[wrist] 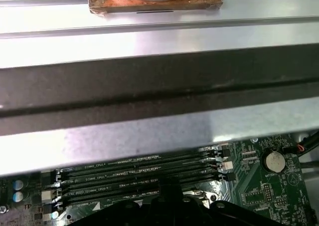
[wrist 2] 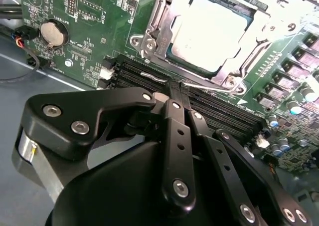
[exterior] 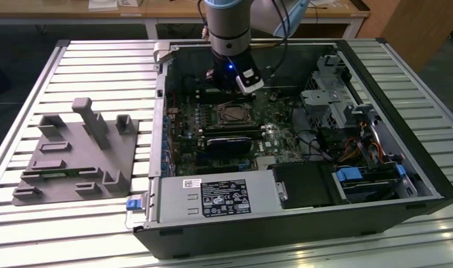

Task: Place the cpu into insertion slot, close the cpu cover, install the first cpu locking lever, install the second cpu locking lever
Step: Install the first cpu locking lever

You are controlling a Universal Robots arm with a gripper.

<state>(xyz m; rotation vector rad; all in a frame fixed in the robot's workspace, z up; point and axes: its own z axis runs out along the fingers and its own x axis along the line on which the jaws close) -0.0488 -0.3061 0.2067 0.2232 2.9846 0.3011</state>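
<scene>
In the second wrist view the cpu [wrist 2: 209, 29] lies flat in the insertion slot [exterior: 230, 113], its pale metal top facing up. The silvery cpu cover [wrist 2: 154, 24] is down around it as a frame. A thin wire locking lever [wrist 2: 219, 89] runs along the socket's edge, beside the black memory slots. My gripper [wrist 2: 178, 86] is shut, its black fingertips pressed together right at this lever, touching or just over it. From the exterior view the gripper [exterior: 226, 94] hangs low inside the open computer case, just behind the socket.
Black memory slots [wrist: 139, 178] and a coin battery [wrist 2: 53, 32] lie close to the fingers. A black card [exterior: 230, 142], the power supply [exterior: 219, 198] and a drive cage [exterior: 338, 95] crowd the case. A grey fixture [exterior: 77, 151] stands on the slatted table at the exterior view's left.
</scene>
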